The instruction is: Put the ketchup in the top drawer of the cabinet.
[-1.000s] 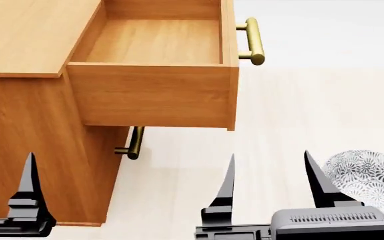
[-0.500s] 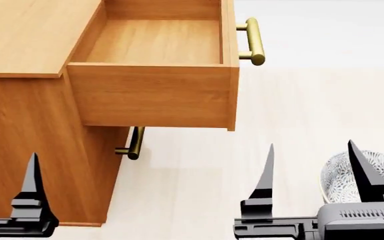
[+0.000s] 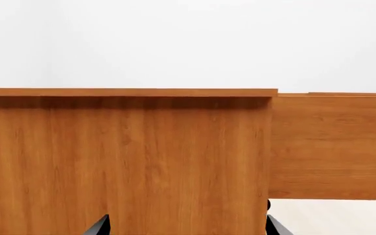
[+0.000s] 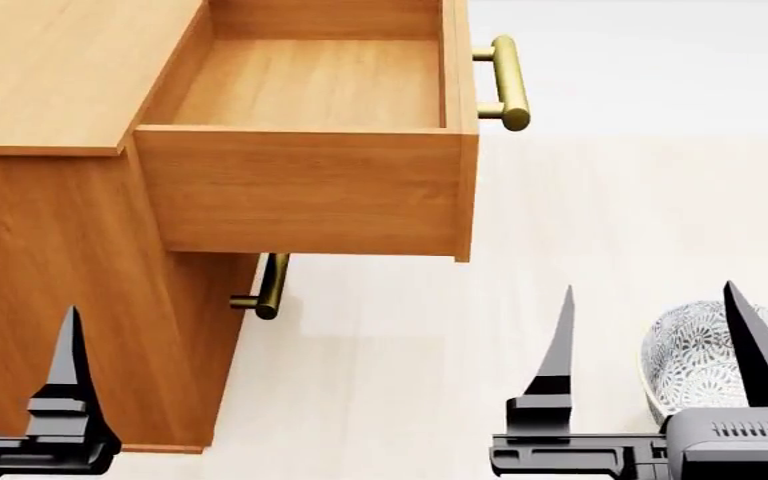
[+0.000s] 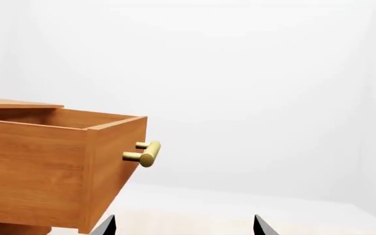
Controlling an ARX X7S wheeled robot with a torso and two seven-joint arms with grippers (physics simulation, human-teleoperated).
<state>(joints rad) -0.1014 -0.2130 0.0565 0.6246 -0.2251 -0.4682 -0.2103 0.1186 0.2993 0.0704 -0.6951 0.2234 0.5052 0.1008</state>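
Ketchup shows in no view; the right pincer stands spread and holds nothing, its fingers upright over the pale floor; the patterned bowl lies just behind its outer finger; the left pincer shows both fingers, spread apart; ahead of both, the top drawer stands pulled out of the cabinet, its brass handle beyond; the lower handle sits beneath.

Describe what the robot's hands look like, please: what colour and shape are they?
Both are black. The right gripper has two long, thin fingers tapering to sharp points, on stepped black mounts joined by a crossbar, with a grey box bearing a row of vent slots behind. The left gripper shows two such pointed fingers, with a grey rounded part at the picture's edge.
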